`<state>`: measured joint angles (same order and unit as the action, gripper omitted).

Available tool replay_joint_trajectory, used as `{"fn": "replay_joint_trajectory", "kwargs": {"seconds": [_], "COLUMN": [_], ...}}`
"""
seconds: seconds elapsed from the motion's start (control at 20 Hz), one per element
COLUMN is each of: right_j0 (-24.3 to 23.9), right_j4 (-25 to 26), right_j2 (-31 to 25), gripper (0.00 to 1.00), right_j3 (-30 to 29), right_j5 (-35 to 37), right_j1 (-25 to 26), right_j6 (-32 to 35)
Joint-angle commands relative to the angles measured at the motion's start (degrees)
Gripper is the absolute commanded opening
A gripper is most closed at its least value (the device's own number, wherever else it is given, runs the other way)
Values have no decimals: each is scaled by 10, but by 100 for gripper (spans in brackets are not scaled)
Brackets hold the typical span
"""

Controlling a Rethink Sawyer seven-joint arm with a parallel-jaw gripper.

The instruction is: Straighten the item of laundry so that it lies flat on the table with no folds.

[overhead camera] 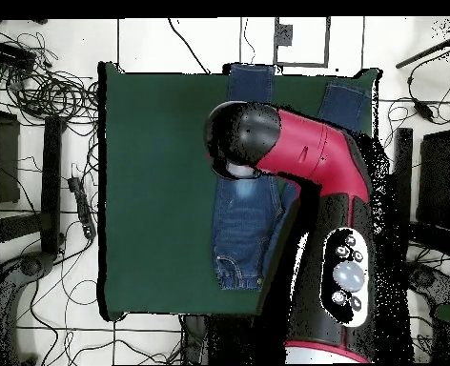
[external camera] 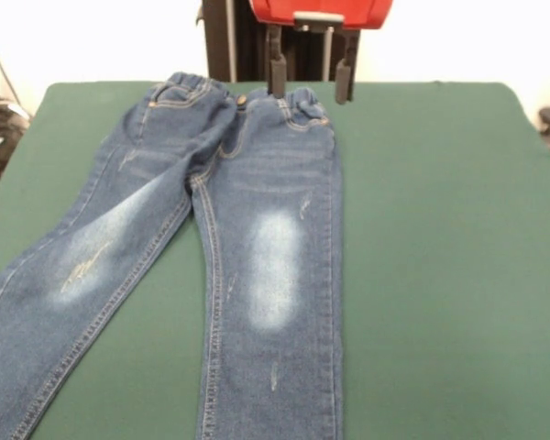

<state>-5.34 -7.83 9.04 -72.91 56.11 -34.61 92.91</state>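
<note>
Jeans (external camera: 257,238) spread front-up on green desk (external camera: 440,229), waistband at far edge, legs splayed toward camera; pincer (external camera: 312,81) open, empty, hovering just above waistband; red arm (overhead camera: 305,152) overhangs jeans.

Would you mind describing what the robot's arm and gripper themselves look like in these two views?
In the overhead view the arm is glossy red with a rounded black joint cap and a black panel carrying round silver-grey buttons. In the front view the gripper has a red housing, a light grey bracket beneath it, and two slim dark grey fingers. No printed markings are discernible.
</note>
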Motion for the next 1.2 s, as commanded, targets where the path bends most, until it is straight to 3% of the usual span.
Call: {"fn": "replay_joint_trajectory", "kwargs": {"seconds": [0.05,0.5,1.2], "right_j0": [4,-7,4], "right_j4": [-26,-7,-10], "right_j2": [-52,-65,-49], "gripper": [100,100,100], "right_j3": [-113,-106,-91], "right_j5": [50,75,124], "right_j1": [59,81,89], "right_j6": [108,56,92]}}
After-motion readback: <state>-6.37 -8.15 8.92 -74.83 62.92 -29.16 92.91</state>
